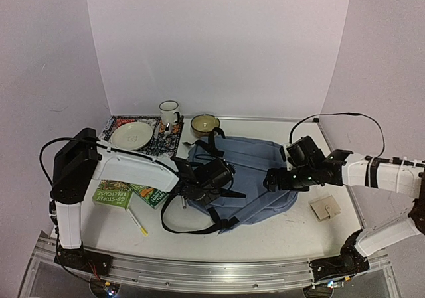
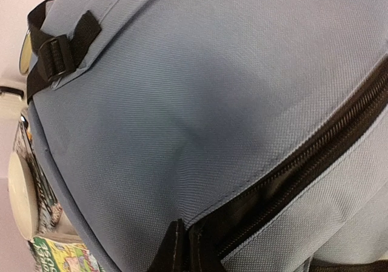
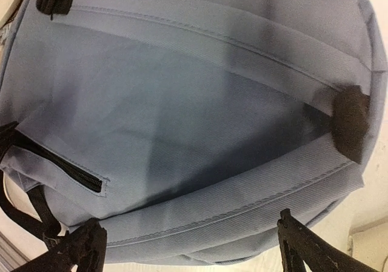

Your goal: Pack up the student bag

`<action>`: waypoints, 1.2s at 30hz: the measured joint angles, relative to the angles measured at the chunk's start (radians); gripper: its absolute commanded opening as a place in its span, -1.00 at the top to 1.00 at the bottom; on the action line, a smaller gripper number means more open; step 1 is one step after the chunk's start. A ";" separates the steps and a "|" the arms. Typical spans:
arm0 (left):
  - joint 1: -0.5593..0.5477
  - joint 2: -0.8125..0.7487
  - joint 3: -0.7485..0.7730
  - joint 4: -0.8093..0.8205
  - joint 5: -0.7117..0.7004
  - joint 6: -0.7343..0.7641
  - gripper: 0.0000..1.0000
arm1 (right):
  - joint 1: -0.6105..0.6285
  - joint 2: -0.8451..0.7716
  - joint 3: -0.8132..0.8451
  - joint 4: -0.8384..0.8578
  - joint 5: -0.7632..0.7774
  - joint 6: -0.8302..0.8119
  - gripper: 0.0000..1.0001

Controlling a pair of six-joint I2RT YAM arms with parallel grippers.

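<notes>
The student bag (image 1: 252, 178), grey-blue with black straps, lies flat in the middle of the table. It fills the left wrist view (image 2: 182, 102) and the right wrist view (image 3: 182, 102). My left gripper (image 1: 222, 178) sits on the bag's left part. Its black fingertips (image 2: 176, 248) are pressed together at the lip of an open black zipper (image 2: 315, 151), pinching the fabric, which creases toward them. My right gripper (image 1: 271, 180) hovers at the bag's right edge. It is open, its fingers (image 3: 79, 251) spread wide on either side of the bag's seamed rim, with nothing gripped.
A plate (image 1: 131, 136) on a patterned mat, a mug (image 1: 169, 114) and a bowl (image 1: 204, 124) stand behind the bag. Two green books (image 1: 113, 194) and a pen (image 1: 137, 222) lie to its left. A small tan square (image 1: 325, 209) lies to its right.
</notes>
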 measured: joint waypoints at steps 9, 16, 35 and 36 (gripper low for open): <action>0.006 -0.045 0.000 0.002 0.032 -0.157 1.00 | -0.137 -0.120 0.008 -0.128 0.091 0.103 -0.97; 0.027 -0.070 0.000 0.002 0.091 -0.274 1.00 | -0.314 -0.190 -0.058 -0.173 0.078 0.205 -0.96; 0.062 -0.070 0.057 -0.017 0.239 -0.510 1.00 | -0.707 -0.340 -0.367 -0.245 -0.021 0.437 -0.61; 0.063 -0.070 0.058 -0.018 0.244 -0.515 1.00 | -0.709 -0.339 -0.368 -0.243 -0.025 0.443 -0.58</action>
